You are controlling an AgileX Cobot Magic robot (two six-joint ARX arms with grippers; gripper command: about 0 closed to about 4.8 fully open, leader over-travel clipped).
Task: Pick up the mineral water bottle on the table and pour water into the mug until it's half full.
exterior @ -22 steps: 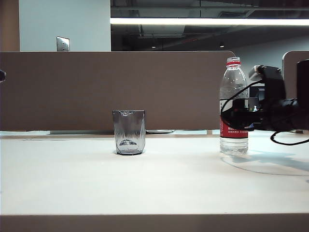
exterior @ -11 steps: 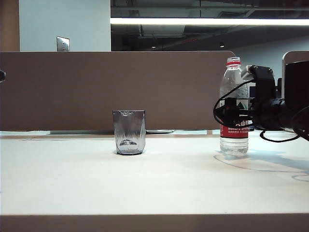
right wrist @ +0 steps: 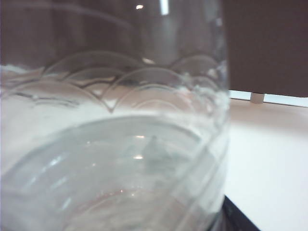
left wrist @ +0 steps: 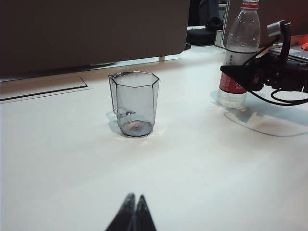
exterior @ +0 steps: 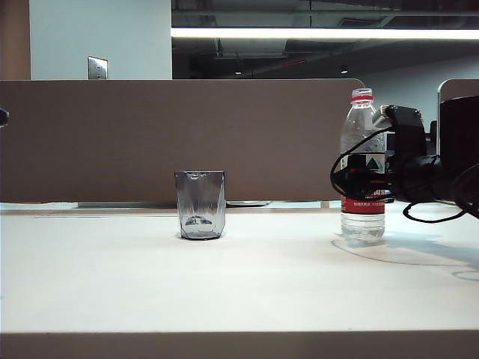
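Bottle (exterior: 362, 168) and mug (exterior: 200, 203) stand upright and well apart on the white bench (exterior: 247, 284), the mug near the middle of the exterior view and the mineral water bottle toward the right. The bottle is tall and clear, with a red neck ring and a white-and-red label, and water (exterior: 363, 226) fills its lower part. The mug is a smoky grey handleless tumbler with a faceted lower body, and whether it holds any water cannot be told.

The right end effector (exterior: 359, 179) reaches in level from the right edge of the exterior view and sits at the bottle's label height, its dark fingers overlapping the label. From the left wrist view the same right end effector (left wrist: 240, 77) lies against the side of the bottle (left wrist: 239, 53) at the label band. Its jaws stand spread wide and are not clamped on the bottle. The right wrist view is filled by the clear ribbed wall of the bottle (right wrist: 110, 120) at very close range, with a strip of bench (right wrist: 264, 144) beside it.

The left end effector (left wrist: 132, 211) hovers low over bare bench, well short of the mug (left wrist: 135, 103), its two dark fingertips pressed together and holding nothing.
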